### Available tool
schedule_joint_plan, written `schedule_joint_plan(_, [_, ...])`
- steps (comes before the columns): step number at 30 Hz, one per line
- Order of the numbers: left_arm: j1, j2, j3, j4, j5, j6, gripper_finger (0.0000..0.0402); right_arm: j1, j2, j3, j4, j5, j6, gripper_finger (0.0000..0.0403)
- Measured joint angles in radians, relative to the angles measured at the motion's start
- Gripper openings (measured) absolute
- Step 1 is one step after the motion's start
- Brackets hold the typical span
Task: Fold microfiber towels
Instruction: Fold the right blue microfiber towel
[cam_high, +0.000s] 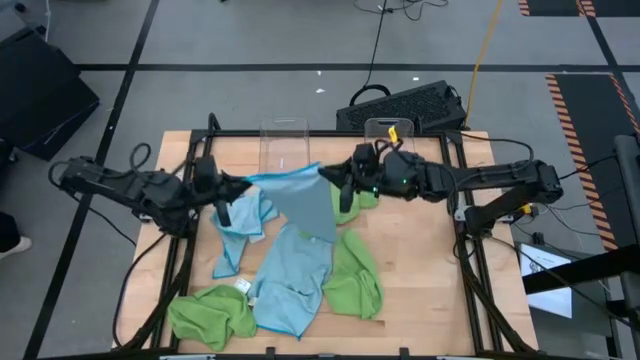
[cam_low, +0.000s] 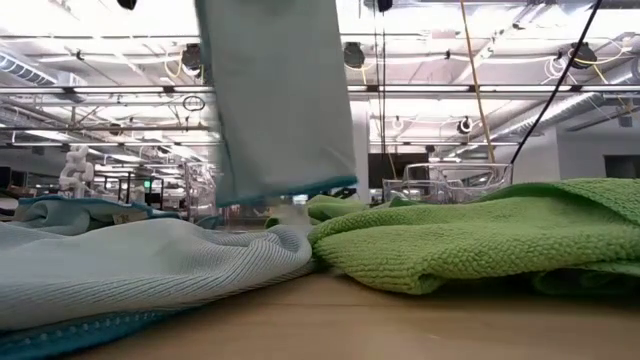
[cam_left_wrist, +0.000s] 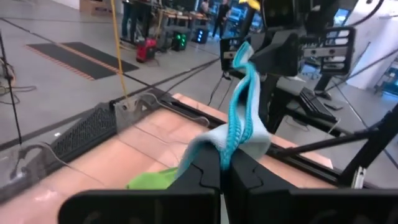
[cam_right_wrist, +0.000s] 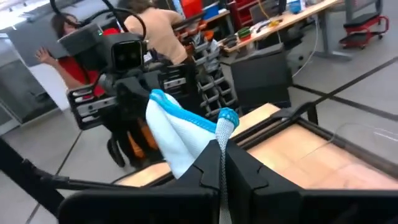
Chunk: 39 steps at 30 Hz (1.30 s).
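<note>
The left gripper (cam_high: 232, 184) and the right gripper (cam_high: 335, 180) each pinch 1 top corner of a blue towel (cam_high: 305, 205), holding it up over the table (cam_high: 420, 290). Its bottom edge hangs above the other towels (cam_high: 352, 278). It could drag on that pile and bunch up, or a corner could slip out.

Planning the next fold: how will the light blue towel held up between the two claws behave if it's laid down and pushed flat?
Likely floppy: the light blue towel sags and hangs between the left claw and right claw. Probably light, since pinched corners alone carry it. It may bunch when pushed, like the rumpled green towel.
</note>
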Motion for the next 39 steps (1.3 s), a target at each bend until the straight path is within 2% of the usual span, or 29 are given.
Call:
schedule_joint_plan(3, [0.001,-0.013,0.001,-0.004,0.002,0.001,0.0000,-0.028,0.000,0.000,0.020,-0.068,-0.003,0.0000])
schedule_joint_plan(9, [-0.022,-0.011,0.001,-0.070,0.059,-0.088,0.0000,-0.038,0.000,0.000,0.011,-0.122,0.029,0.0000])
schedule_joint_plan(18, [-0.129,0.029,0.002,-0.204,0.238,-0.243,0.0000,0.041,0.000,0.000,-0.134,-0.242,0.103,0.0000])
schedule_joint_plan(22, [-0.187,0.073,0.002,-0.238,0.251,-0.273,0.0000,0.080,0.001,0.000,-0.188,-0.287,0.127,0.0000])
schedule_joint_plan(26, [-0.224,0.121,0.001,-0.227,0.251,-0.317,0.0000,0.126,0.001,0.000,-0.226,-0.325,0.159,0.0000])
schedule_joint_plan(32, [-0.280,0.192,0.002,-0.104,0.268,-0.333,0.0000,0.215,0.001,0.000,-0.246,-0.376,0.232,0.0000])
schedule_joint_plan(39, [-0.348,0.261,0.002,-0.006,0.276,-0.348,0.0000,0.333,0.001,0.000,-0.282,-0.332,0.314,0.0000])
